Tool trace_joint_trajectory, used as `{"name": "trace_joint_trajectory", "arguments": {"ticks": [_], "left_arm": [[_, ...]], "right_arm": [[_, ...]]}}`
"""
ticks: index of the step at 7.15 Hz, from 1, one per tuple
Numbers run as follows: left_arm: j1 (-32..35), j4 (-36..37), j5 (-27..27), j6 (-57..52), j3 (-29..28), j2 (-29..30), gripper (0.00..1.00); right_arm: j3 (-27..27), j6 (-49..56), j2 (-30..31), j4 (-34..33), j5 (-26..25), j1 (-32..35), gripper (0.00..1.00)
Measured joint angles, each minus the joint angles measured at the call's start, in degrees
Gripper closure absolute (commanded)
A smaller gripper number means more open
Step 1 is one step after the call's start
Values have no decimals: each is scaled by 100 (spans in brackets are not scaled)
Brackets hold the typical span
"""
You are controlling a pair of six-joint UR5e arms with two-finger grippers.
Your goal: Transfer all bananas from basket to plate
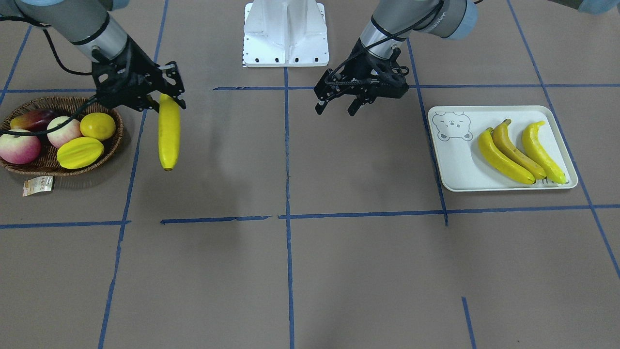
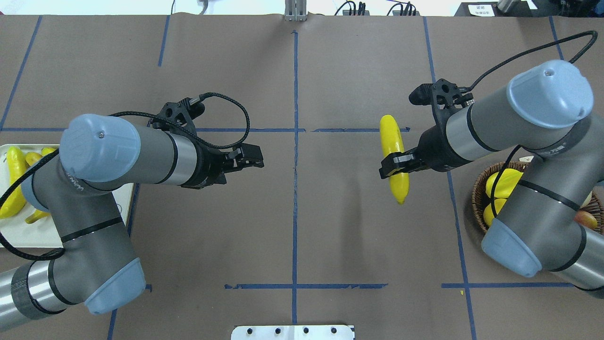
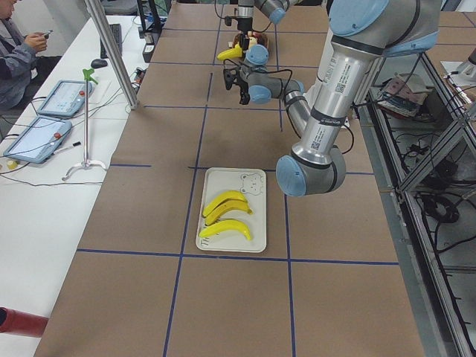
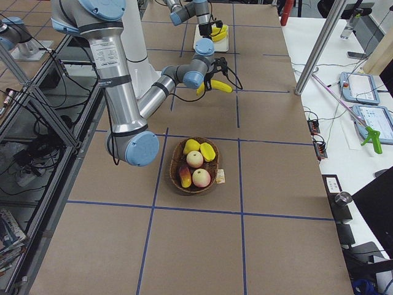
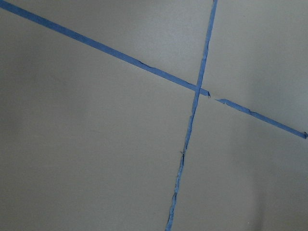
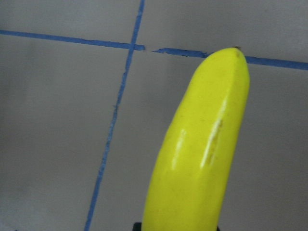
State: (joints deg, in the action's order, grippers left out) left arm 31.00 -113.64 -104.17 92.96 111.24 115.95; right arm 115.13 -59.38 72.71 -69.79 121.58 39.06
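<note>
- The right pincer (image 1: pixel 163 99) was clamped on one yellow banana (image 1: pixel 169 135) and held it above the brown desk (image 1: pixel 290 271), out past the basket's rim.
- In the overhead view, that banana (image 2: pixel 390 137) ran from 12 to 6 o'clock. The right pincer (image 2: pixel 395 164) gripped it nearer its 6 o'clock end, reaching in from 3 o'clock.
- The right wrist camera showed the banana (image 6: pixel 202 159) filling the lower middle, with its tip at 12 o'clock near a crossing of blue tape (image 6: pixel 120 96).
- The left pincer (image 1: pixel 335 107) hung with its jaws apart and nothing between them. It was near the middle of the desk, at about 10 o'clock from the plate (image 1: pixel 453 165) in the front-facing view.
- Overhead, the left pincer (image 2: pixel 255 158) pointed toward 3 o'clock, well apart from the held banana.
- Three bananas lay side by side on the cream plate, all slanting toward 4 o'clock in the front-facing view: a bright one (image 1: pixel 501 157), a duller brownish one (image 1: pixel 516 150) and another bright one (image 1: pixel 542 152).
- A bear face was drawn at the plate's 10 o'clock corner.
- The wicker basket (image 1: pixel 115 138) sat at 9 o'clock on the desk in the front-facing view and held two apples (image 1: pixel 19 145), a lemon (image 1: pixel 98 126), a starfruit (image 1: pixel 80 152) and a dark red fruit (image 1: pixel 34 118).
- A paper tag (image 1: pixel 38 185) lay at the basket's 6 o'clock.
</note>
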Motion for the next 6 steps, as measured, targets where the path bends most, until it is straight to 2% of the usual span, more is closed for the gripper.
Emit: {"name": "trace_joint_trajectory", "arguments": {"ticks": [2, 4, 6], "left_arm": [[50, -14, 1, 306, -5, 166, 1], [85, -75, 1, 857, -59, 427, 1], [75, -417, 2, 1363, -410, 684, 1]], "right_arm": [[-352, -907, -117, 1216, -503, -484, 95], [-894, -1614, -401, 2359, -1281, -1045, 97], [-1133, -2032, -528, 3016, -1705, -1362, 96]]}}
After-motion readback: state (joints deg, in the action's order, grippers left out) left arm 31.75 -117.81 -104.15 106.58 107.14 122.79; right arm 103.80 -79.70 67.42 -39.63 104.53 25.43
